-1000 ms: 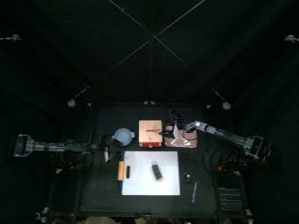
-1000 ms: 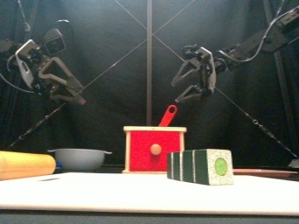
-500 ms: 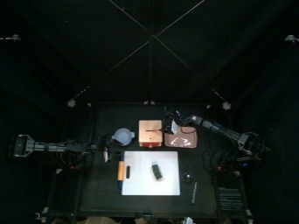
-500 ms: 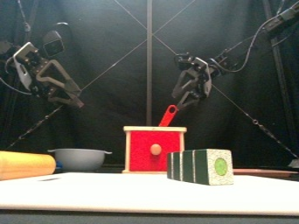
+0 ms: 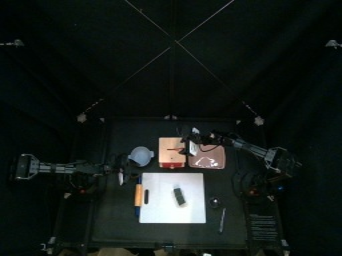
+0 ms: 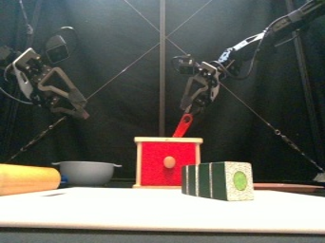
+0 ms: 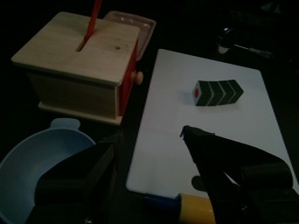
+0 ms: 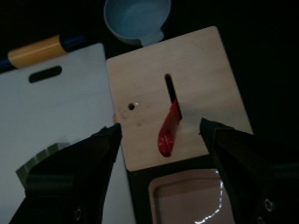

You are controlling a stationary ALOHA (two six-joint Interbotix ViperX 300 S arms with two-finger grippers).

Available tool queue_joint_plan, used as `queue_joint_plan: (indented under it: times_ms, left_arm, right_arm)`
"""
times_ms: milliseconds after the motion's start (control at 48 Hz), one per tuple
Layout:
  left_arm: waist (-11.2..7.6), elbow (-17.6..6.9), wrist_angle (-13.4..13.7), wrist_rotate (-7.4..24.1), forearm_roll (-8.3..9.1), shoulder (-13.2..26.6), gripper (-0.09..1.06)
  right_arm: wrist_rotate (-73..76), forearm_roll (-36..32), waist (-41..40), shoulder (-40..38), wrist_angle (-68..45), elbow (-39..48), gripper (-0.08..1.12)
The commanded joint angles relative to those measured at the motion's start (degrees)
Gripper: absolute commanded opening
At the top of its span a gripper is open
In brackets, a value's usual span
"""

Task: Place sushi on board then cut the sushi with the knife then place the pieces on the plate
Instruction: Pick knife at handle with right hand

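On the desk [image 5: 110, 225], near middle: the white board [image 5: 193, 184] carries the sushi roll [image 6: 218, 180].
Farther back stands the wooden box [image 6: 168, 161]; right tool [image 6: 195, 102] hangs spread above the red knife [image 6: 184, 124] in its slot; left tool [image 7: 152, 144] spread, raised left.

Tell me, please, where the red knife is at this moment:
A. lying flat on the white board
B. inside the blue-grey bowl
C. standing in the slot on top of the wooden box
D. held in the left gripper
C: the red knife rises at a tilt from the top of the wooden box, and the right gripper hangs open just above its handle.
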Motion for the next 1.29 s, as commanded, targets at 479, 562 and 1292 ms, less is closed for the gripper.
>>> queue_joint_plan:
  times_ms: [479,562,1292]
  left_arm:
    - [0.09,-0.26,-0.26,0.00,-1.23,-0.09,0.91]
    - [0.09,-0.26,-0.26,0.00,-1.23,-0.09,0.91]
    - [0.26,0.18,-0.26,0.09,-1.23,-0.09,0.91]
  right_arm:
    - [1.85,-10.81,2.11,2.29,-3.34,-6.24,1.00]
    - [1.93,-11.16,2.11,2.81,-4.22,-6.77,1.00]
    - [3.16,-7.82,2.11,0.44,0.97,-3.87,1.00]
